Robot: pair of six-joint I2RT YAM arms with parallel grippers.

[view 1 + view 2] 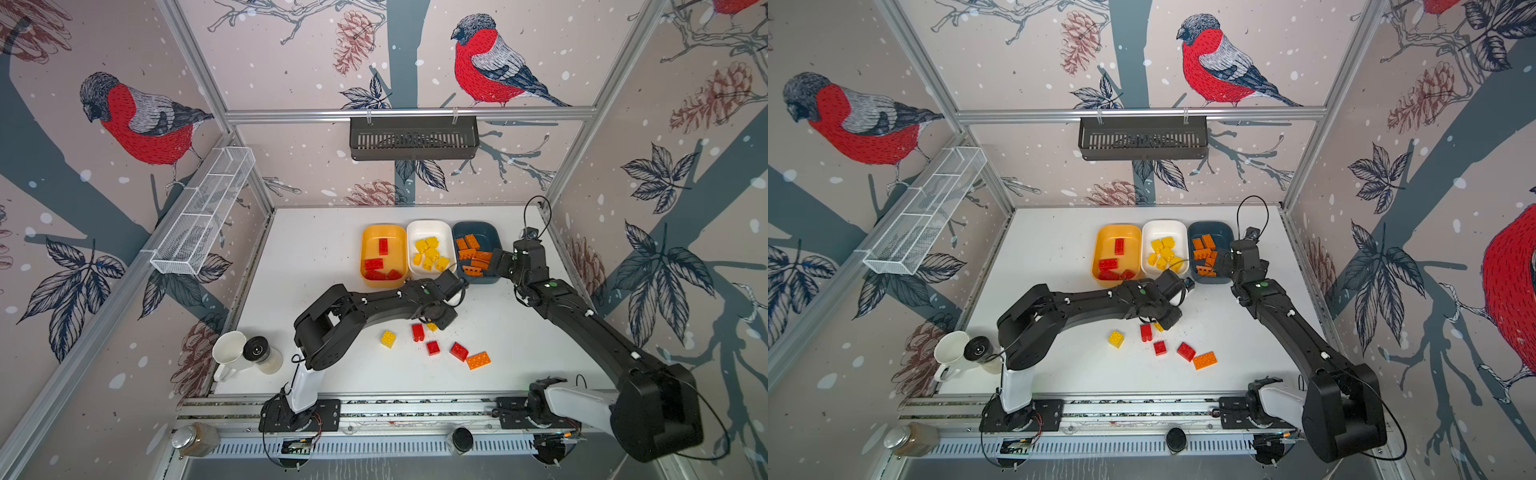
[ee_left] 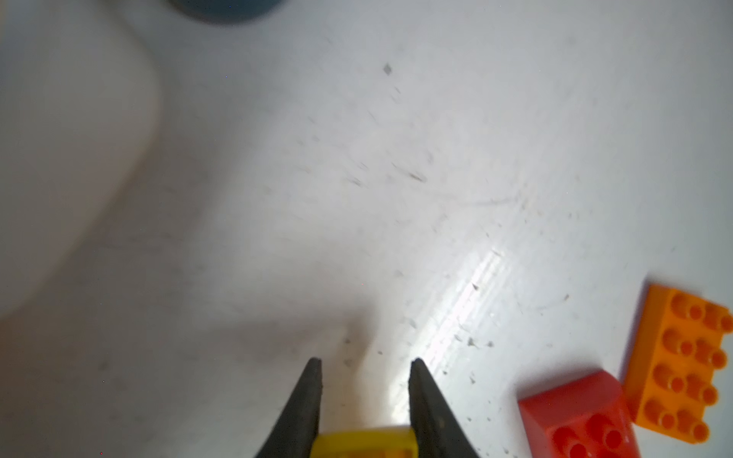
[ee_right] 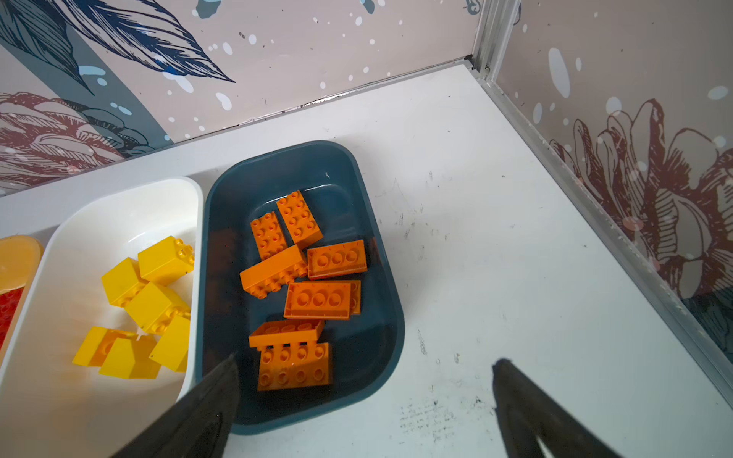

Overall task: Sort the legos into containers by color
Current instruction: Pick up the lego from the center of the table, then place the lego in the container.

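My left gripper (image 2: pixel 365 363) is shut on a yellow lego (image 2: pixel 364 442) low over the table; in both top views it hangs at the loose pile (image 1: pixel 432 326) (image 1: pixel 1158 325). Around it lie a yellow lego (image 1: pixel 387 338), three red ones (image 1: pixel 418 332) and an orange one (image 1: pixel 478 360) (image 2: pixel 678 365). At the back, the yellow-orange tray (image 1: pixel 382 230) holds red legos, the white tray (image 3: pixel 119 206) yellow ones, the teal tray (image 3: pixel 317 158) several orange ones. My right gripper (image 3: pixel 367 361) (image 1: pixel 496 259) stands open and empty over the teal tray's near end.
A white mug (image 1: pixel 228 353) and a black-lidded jar (image 1: pixel 259 351) stand at the front left by the left arm's base. A black slotted basket (image 1: pixel 411 137) hangs on the back wall, a white wire rack (image 1: pixel 203 208) on the left wall. The right wall runs close past the teal tray.
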